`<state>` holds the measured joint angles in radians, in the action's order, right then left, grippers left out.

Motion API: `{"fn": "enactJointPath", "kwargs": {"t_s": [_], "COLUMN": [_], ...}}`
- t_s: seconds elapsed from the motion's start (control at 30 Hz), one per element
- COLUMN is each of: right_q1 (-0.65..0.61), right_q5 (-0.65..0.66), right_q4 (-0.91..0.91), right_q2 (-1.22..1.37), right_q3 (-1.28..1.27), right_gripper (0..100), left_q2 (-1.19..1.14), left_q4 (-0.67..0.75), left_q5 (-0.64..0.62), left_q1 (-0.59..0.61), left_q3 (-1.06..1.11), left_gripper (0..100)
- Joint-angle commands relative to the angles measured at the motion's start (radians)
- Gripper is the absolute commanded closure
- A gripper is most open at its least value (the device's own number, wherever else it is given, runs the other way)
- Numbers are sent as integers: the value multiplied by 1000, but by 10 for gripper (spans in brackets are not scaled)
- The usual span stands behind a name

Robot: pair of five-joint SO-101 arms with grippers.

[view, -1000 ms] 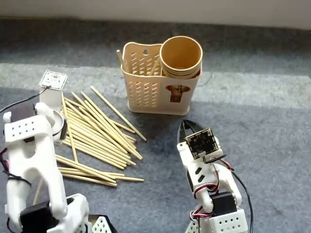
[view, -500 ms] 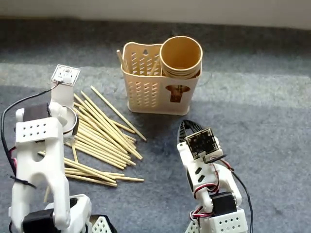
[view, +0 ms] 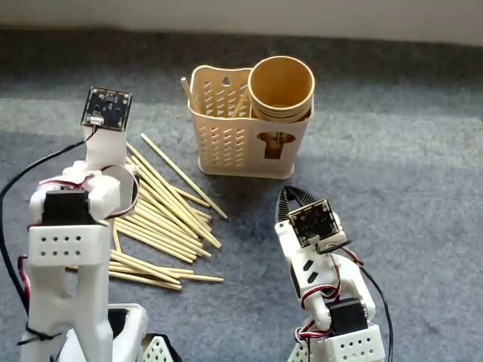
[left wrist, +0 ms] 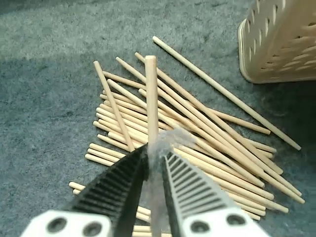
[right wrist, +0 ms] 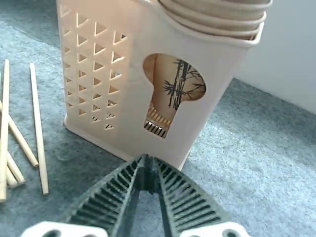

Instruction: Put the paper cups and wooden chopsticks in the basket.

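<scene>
Left tool grips one chopstick (paper cups already in); next, lift it rightward into the basket; right tool closed, empty.

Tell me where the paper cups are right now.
In the high view the paper cups stand nested in the right end of the basket, just beyond the right gripper; the loose chopsticks lie front-left of the basket.

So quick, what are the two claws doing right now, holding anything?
The left gripper is shut on one wooden chopstick.
The right gripper is shut, holding nothing.
</scene>
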<state>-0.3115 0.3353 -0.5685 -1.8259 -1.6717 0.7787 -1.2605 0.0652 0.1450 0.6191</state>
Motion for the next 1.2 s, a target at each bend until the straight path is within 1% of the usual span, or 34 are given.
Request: {"fn": "enactJointPath", "kwargs": {"t_s": [0.0, 0.47, 0.63, 0.77, 0.9, 1.17], "right_q1": [-8, -8, -8, -8, -8, -8], "right_q5": [12, 12, 12, 12, 12, 12], "right_q4": [2, 2, 2, 2, 2, 2], "right_q2": [-8, -8, -8, -8, -8, -8], "right_q3": [-97, -97, -97, -97, -97, -97], "right_gripper": [991, 991, 991, 991, 991, 991], "left_q2": [104, 367, 447, 512, 552, 558], "left_q4": [0, 124, 172, 222, 278, 385], "left_q5": [-43, -172, -215, -213, -213, -213], "left_q1": [-50, -191, -219, -272, -300, -352], "left_q3": [-10, -10, -10, -10, -8, -2], "left_gripper": [995, 995, 995, 995, 995, 995]}}
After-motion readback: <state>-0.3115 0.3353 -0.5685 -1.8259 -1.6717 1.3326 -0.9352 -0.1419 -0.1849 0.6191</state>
